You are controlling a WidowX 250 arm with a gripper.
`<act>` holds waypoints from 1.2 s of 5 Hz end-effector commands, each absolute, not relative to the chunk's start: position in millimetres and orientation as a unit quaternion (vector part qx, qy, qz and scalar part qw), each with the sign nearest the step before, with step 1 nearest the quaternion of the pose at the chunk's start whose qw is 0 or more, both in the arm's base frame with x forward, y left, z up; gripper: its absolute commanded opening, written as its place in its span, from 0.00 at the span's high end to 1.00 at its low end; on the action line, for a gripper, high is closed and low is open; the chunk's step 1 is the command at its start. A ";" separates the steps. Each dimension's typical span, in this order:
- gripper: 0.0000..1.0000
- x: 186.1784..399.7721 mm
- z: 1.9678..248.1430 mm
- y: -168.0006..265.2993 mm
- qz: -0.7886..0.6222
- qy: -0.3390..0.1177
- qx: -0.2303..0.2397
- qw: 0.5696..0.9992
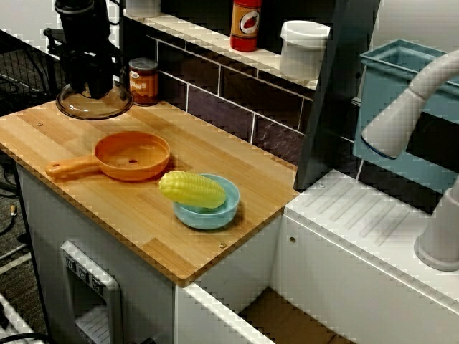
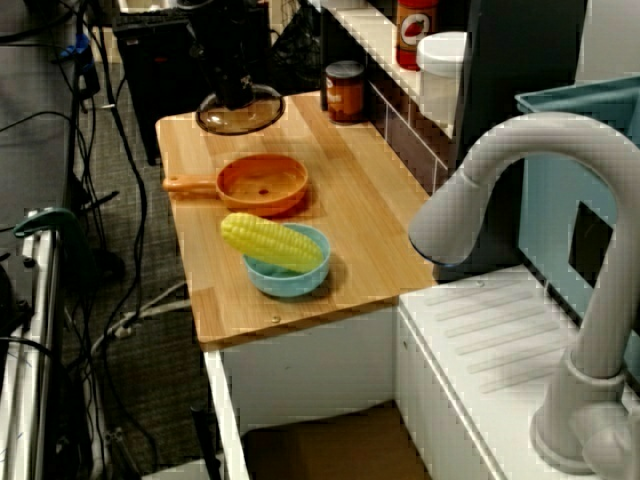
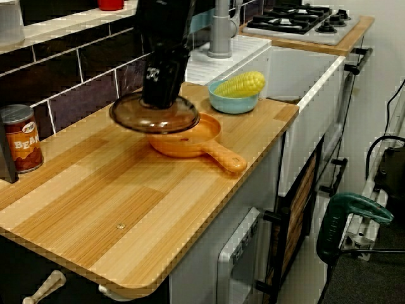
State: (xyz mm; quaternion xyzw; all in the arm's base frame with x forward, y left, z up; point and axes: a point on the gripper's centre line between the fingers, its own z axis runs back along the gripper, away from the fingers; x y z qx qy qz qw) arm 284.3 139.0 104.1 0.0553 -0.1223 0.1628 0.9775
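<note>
gripper — fingers closed on lid knob, lid level | counter back-left corner | pan just beside lid, toward front edge — handle pointing away from bowl

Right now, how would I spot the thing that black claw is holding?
Find the wooden counter. At its far corner, beside the bean can, the black gripper grips a glass lid by its middle. It is the only see-through, brownish dome there, unlike the solid orange pan nearby.
</note>
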 end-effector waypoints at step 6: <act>1.00 298.2 89.2 169.8 0.175 -0.116 0.083 0.974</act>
